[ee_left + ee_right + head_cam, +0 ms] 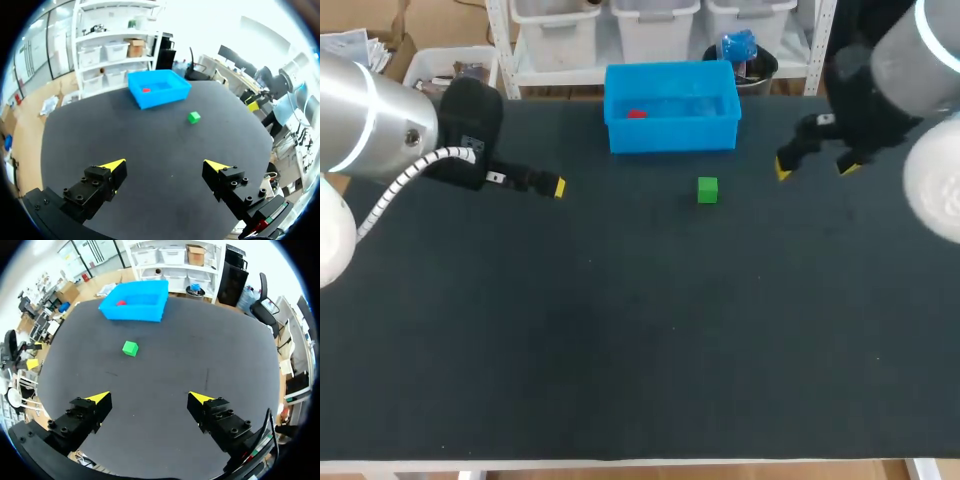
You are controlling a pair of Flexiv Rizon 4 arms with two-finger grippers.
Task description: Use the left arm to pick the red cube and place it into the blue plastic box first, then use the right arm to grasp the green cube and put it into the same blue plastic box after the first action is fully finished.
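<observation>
The red cube lies inside the blue plastic box at the table's far edge, near the box's left side. It also shows in the left wrist view as the red cube in the blue box, and from the right wrist as the red cube in the box. The green cube sits on the black table just in front of the box; green cube, green cube. My left gripper is open and empty, left of the box; left gripper. My right gripper is open and empty, right of the green cube; right gripper.
The black table top spreads wide in front of both grippers with nothing else on it. Its far edge runs just behind the blue box.
</observation>
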